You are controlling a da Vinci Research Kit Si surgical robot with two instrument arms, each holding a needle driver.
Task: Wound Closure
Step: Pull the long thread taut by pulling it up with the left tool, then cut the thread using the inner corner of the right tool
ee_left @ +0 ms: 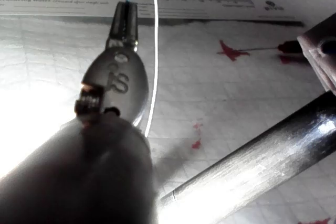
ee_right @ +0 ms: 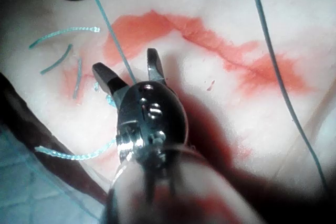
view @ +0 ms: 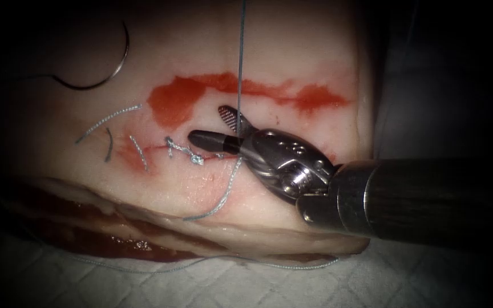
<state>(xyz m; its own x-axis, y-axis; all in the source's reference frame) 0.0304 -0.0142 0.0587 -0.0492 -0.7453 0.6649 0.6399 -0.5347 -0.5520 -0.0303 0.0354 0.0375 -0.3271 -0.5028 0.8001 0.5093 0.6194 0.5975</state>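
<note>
I have the right tool [view: 232, 128] over the cut [view: 161, 149] with its jaws spread apart, holding nothing, and the taut thread [view: 239, 57] runs straight up between them from the knot [view: 192, 154]; I judge the open jaws straddle that strand so it sits squarely between the blades, though I cannot say it is touching either one. In the left wrist view, my left tool [ee_left: 127, 17] has its jaws clenched on the thread [ee_left: 153, 51], which loops out of the tip and trails back along the shaft, so I take it this arm is what keeps the strand tight and lifted clear of the tissue [view: 292, 63]. The needle [view: 106, 68] lies free on the tissue to the upper left, well apart from both tools and not in the tissue. The cut is a short reddish line with the knotted stitch sitting on it, a loose tail [view: 221, 199] curling down from the knot toward the near edge. Several cut ends of thread [view: 106, 121] lie scattered to the left of the knot, and a broad smear of red fluid [view: 201, 94] stains the tissue beyond the cut.
</note>
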